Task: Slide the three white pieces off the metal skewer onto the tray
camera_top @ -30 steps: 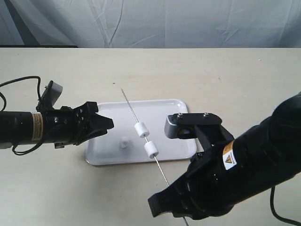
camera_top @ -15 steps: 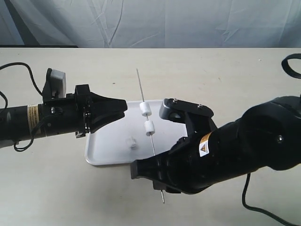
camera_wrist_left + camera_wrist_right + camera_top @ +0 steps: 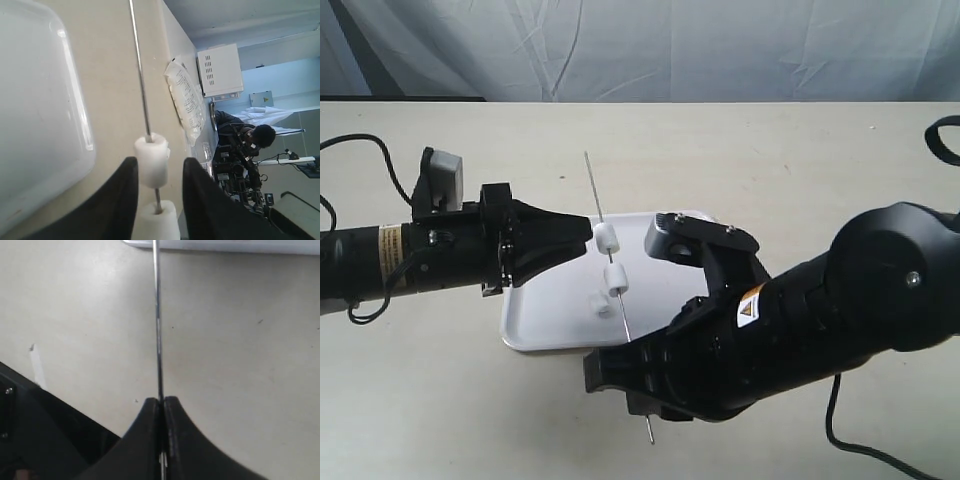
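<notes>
On the near side of the tray (image 3: 545, 318) in the middle of the desk (image 3: 790, 150), the right fingers (image 3: 146, 435) are pinched tight together on the skewer (image 3: 595, 196). They grip it near its lower end, so just a short stub sticks out past them. The left fingers (image 3: 116, 200) are spread apart, just short of the top white piece (image 3: 606, 238). The skewer's long axis runs from the near side of the exterior view toward the far side, leaning a bit left, with the free tip past the tray's far edge. Count: one skewer, one tray, three white pieces. Two are threaded on the skewer, the top white piece and a second piece (image 3: 617, 279) just below it. The third piece (image 3: 601, 304) is lying loose on the tray, just beside the skewer.
</notes>
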